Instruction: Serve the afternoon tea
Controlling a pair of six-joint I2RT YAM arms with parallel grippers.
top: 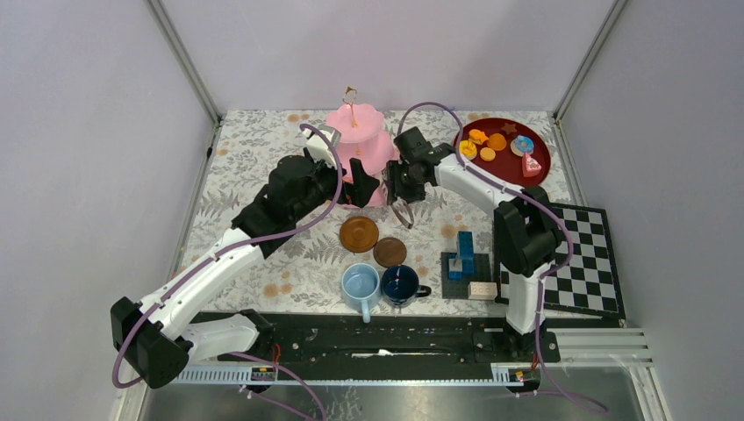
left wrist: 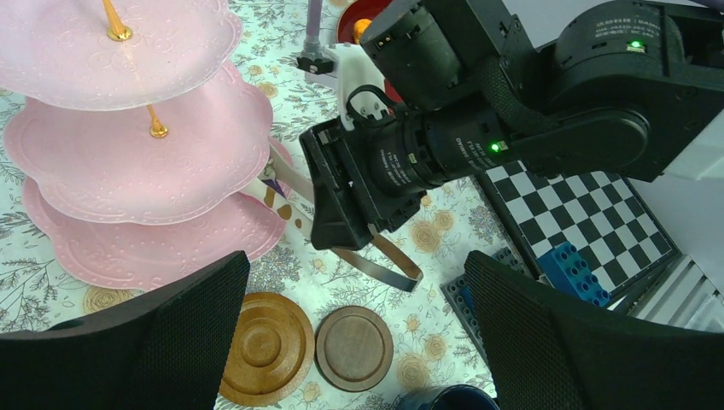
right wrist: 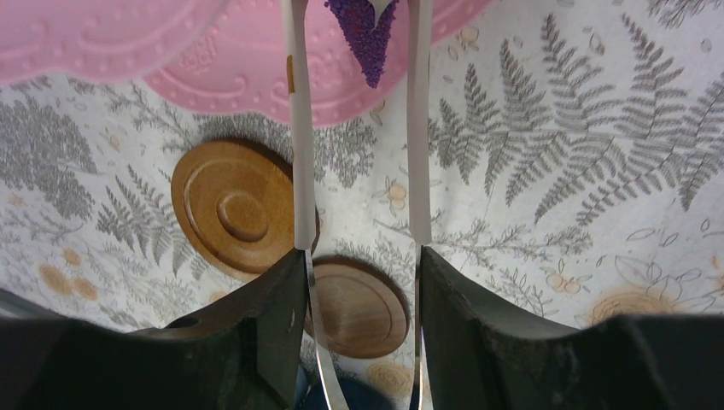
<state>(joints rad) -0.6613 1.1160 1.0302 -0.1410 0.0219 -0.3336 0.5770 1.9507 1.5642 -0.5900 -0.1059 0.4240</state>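
Note:
The pink three-tier stand (top: pixel 355 145) stands at the back middle; its tiers (left wrist: pixel 128 162) show bare in the left wrist view. My right gripper (top: pixel 405 180) (right wrist: pixel 363 265) is shut on metal tongs (right wrist: pixel 296 171). Their white tips pinch a small purple pastry (right wrist: pixel 369 34) over the stand's lowest tier (right wrist: pixel 248 77). My left gripper (top: pixel 364 186) (left wrist: pixel 354 290) is open and empty, above two brown saucers (top: pixel 359 233) (top: pixel 389 252). The light-blue mug (top: pixel 361 285) and the dark-blue mug (top: pixel 400 283) stand side by side in front. Several toy pastries (top: pixel 481 143) lie on a dark red tray (top: pixel 504 168) at the back right.
A blue block stack (top: pixel 463 254) on a grey baseplate stands right of the mugs. A black-and-white chequered board (top: pixel 583 263) lies at the right edge. The two arms are close together beside the stand. A floral cloth (top: pixel 263 158) covers the table.

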